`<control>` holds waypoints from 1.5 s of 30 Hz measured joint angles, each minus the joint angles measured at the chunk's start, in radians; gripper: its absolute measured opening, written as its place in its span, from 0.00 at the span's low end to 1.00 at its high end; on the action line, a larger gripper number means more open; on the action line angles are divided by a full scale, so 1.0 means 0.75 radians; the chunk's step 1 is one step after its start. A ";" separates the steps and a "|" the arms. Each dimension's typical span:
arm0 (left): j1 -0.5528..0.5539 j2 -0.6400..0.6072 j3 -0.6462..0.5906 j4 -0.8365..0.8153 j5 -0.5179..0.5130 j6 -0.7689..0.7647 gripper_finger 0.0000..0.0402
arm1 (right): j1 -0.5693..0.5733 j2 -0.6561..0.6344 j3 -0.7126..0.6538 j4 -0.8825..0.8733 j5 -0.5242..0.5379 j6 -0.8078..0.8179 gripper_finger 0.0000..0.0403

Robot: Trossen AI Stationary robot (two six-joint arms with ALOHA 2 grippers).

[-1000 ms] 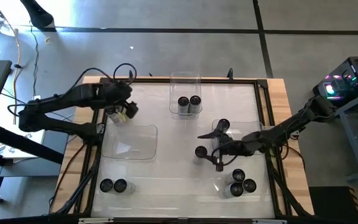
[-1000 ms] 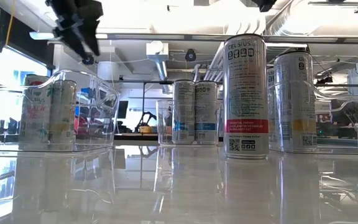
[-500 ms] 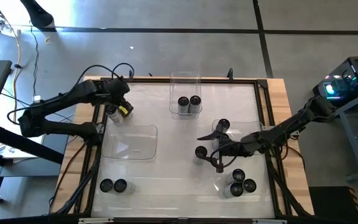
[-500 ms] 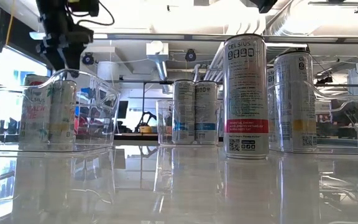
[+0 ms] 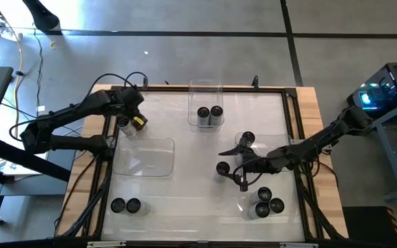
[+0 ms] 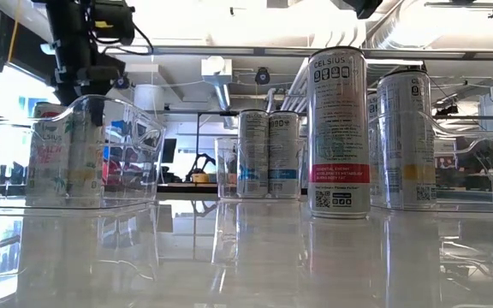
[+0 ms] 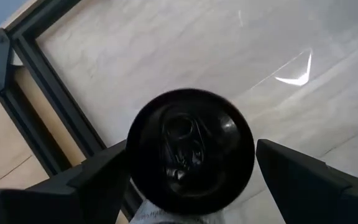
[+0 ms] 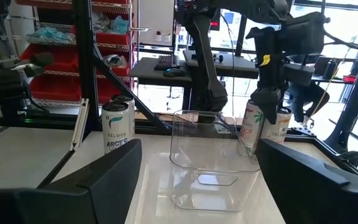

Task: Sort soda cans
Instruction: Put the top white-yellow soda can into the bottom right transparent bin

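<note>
Left gripper (image 7: 188, 180) open astride 1 upright soda can (image 7: 190, 151), axis vertical, its sides hidden. Right gripper (image 5: 240, 165) spread wide, empty.

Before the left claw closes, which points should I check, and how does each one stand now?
1. Left claw above the dark-topped grey soda can: ok.
2. Can centred between the claw's fingers: ok.
3. Second can beside it clear of the fingers: cannot tell.
4. Clear rectangular plastic tray nearby holds nothing: ok.
5. Right claw open, far from the left arm: ok.
</note>
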 joint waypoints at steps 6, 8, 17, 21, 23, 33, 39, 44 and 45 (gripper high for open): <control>0.000 0.000 -0.011 0.099 0.046 0.026 0.77 | 0.000 0.000 0.000 0.000 0.000 0.015 0.78; 0.000 -0.001 -0.011 0.125 0.079 0.042 0.72 | 0.000 0.000 0.000 0.000 0.000 0.015 0.78; -0.081 0.001 -0.013 0.389 0.283 0.081 0.62 | -0.001 0.000 0.000 0.001 0.008 0.015 0.78; -0.153 0.006 0.047 0.433 0.261 0.072 0.62 | -0.001 0.000 0.000 0.001 0.010 0.015 0.78; -0.201 0.016 0.094 0.452 0.255 0.062 0.62 | -0.003 0.000 0.001 0.005 0.011 0.015 0.78; -0.454 0.266 0.359 0.515 0.202 0.146 0.62 | -0.047 0.000 0.001 0.021 0.012 0.067 0.78; -0.569 0.479 0.507 0.509 0.201 0.214 0.62 | -0.049 0.000 0.001 0.021 0.012 0.072 0.78; -0.643 0.607 0.586 0.473 0.204 0.226 0.63 | -0.049 0.000 0.001 0.021 0.012 0.091 0.78; -0.658 0.626 0.597 0.476 0.203 0.231 0.63 | -0.049 0.000 0.001 0.021 0.011 0.091 0.78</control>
